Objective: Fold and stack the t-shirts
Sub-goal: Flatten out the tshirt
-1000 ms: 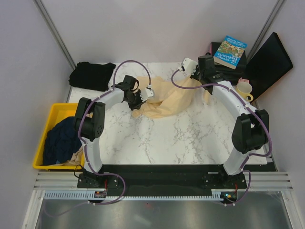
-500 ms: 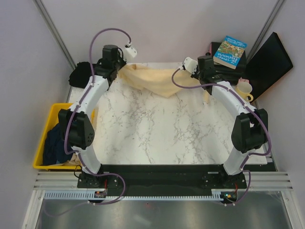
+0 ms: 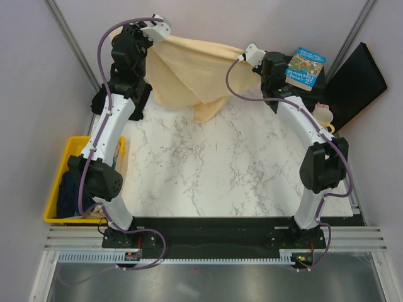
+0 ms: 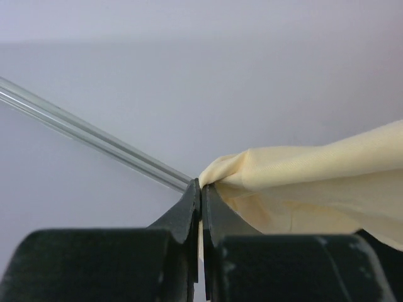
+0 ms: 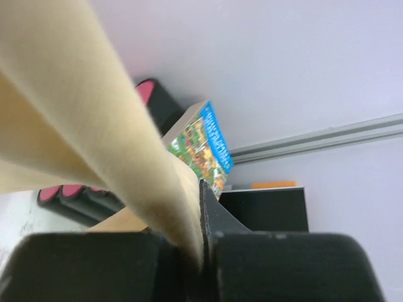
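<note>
Your left gripper (image 3: 157, 29) is closed down to a hairline gap, and the left wrist view shows a bunched corner of the cream-yellow t-shirt (image 3: 189, 69) pinched at the fingertips. Your right gripper (image 3: 250, 56) is clamped on the cloth as well. In its wrist view a thick fold runs straight down into the closed jaws.

The relation to work from is that the shirt lies between your two hands, not to one side of either. Its held edge is the long axis, running from the left hand across to the right hand with a slight sag in the middle. The rest of the cloth hangs below both hands in loose folds. The lowest point dangles below and inboard of the right hand, over the far part of the table (image 3: 208, 170). You cannot tell from these views whether that tip touches the marble.

Both hands are equally committed, so neither counts as the nearer one. The left hand looks raised higher than the right, which probably makes the drape uneven. To lay the shirt flat, you will likely need both hands level and the edge drawn taut. The black t-shirt (image 3: 99, 102) lies well below the left hand.
</note>
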You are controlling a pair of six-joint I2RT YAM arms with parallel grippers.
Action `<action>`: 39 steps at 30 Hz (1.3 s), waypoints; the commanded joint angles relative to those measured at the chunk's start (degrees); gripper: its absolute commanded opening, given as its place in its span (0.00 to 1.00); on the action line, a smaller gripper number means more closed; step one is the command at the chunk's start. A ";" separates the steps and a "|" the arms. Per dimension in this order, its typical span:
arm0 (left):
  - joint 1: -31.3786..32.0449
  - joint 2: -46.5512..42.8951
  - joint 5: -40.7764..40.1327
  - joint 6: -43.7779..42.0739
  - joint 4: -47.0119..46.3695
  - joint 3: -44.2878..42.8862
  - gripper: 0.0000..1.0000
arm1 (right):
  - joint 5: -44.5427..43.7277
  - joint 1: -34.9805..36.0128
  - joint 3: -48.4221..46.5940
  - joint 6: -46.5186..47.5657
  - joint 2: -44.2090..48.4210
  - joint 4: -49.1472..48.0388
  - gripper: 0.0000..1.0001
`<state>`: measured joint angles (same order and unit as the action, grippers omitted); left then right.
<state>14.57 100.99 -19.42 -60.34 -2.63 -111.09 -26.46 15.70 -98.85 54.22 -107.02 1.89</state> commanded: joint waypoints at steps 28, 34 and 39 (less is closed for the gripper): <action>-7.18 16.43 5.35 -22.73 -28.31 -23.65 0.02 | -10.46 -1.03 -19.26 -1.64 -15.13 -26.96 0.00; -9.56 16.95 8.96 -20.77 -28.72 -23.56 0.02 | -7.29 -0.24 -22.27 -1.84 -18.30 -28.15 0.00; -10.52 24.15 10.54 -28.77 -36.20 -34.16 0.02 | -8.87 -0.41 -23.40 -0.95 -20.77 -39.50 0.00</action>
<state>6.79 121.97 -7.46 -81.67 -26.39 -135.26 -30.63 16.86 -118.91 52.93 -126.15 -27.38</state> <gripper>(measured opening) 0.026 0.021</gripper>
